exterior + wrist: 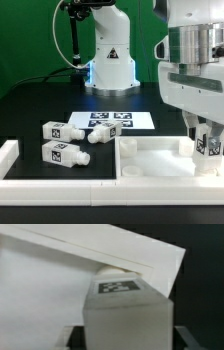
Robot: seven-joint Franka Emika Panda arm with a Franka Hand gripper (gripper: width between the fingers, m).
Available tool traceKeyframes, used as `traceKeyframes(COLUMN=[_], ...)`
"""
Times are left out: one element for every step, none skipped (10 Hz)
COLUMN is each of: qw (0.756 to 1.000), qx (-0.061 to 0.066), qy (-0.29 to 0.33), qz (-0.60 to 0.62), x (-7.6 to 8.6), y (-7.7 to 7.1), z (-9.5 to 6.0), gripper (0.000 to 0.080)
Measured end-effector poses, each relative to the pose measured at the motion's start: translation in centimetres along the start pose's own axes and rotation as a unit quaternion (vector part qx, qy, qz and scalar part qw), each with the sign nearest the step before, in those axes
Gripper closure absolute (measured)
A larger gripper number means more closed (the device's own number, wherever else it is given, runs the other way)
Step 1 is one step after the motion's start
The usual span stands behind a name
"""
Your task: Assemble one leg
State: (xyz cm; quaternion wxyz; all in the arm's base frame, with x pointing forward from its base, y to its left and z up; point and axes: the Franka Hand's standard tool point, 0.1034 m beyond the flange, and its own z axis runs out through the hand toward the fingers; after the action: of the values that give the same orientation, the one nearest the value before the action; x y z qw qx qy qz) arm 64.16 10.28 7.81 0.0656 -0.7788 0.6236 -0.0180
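Note:
My gripper (206, 138) is shut on a white square-section leg (209, 144) and holds it upright over the near right corner of the large white tray-like panel (150, 160). In the wrist view the leg (125, 308) fills the space between my fingers (73, 339), its black-and-white tag faces the camera, and its round peg (116, 271) sits at the panel's corner (50, 286). I cannot tell whether the peg is seated in a hole.
Other loose legs lie on the black table at the exterior view's left (58, 130) (62, 152), one more beside them (101, 133). The marker board (112, 120) lies behind them. A white rail (12, 158) runs along the front and left. The arm's base (110, 60) stands at the back.

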Motion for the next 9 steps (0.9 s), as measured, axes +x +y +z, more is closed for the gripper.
traceKeyframes(qw=[1.0, 0.998, 0.985, 0.96, 0.937, 0.919, 0.909, 0.896, 0.883], qx=[0.0, -0.009, -0.022, -0.023, -0.025, -0.027, -0.027, -0.027, -0.027], qy=[0.0, 0.001, -0.001, -0.001, -0.004, -0.006, -0.006, -0.006, -0.007], qz=[-0.012, -0.067, -0.174, -0.28, -0.347, -0.393, -0.416, -0.443, -0.469], x=[0.1, 0.0, -0.2, -0.5, -0.9, -1.5, -1.2, -1.0, -1.1], y=[0.0, 0.2, 0.2, 0.1, 0.3, 0.5, 0.5, 0.5, 0.5], z=[0.0, 0.0, -0.2, -0.2, -0.1, 0.0, 0.0, 0.0, 0.0], gripper=[0.0433, 0.0433, 0.0297, 0.0182, 0.0159, 0.0159, 0.0151, 0.0151, 0.015])
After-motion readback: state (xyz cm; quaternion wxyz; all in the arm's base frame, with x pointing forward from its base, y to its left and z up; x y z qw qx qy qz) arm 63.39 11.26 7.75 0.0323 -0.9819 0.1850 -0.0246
